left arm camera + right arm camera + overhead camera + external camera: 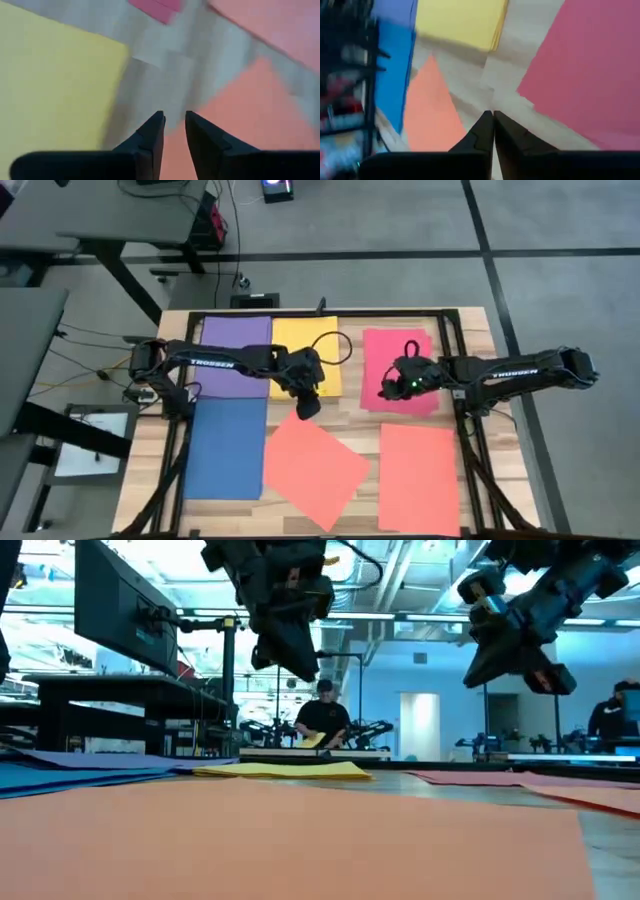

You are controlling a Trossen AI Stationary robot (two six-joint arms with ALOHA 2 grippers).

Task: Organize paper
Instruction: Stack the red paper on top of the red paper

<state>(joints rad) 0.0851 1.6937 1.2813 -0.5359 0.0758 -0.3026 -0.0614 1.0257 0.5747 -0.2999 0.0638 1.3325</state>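
Even, bright overhead light fills the high view; the counter point(470, 330) shows no glare, and the arms cast only soft, faint shadows. In the low view the room beyond is strongly backlit, with ceiling lights and pale blue walls blown out, so both arms read as dark silhouettes. The orange sheet point(300, 840) nearest that camera is a smooth, out-of-focus band. Both wrist views are smeared by blur: sheet edges look soft, and wood grain is lost.
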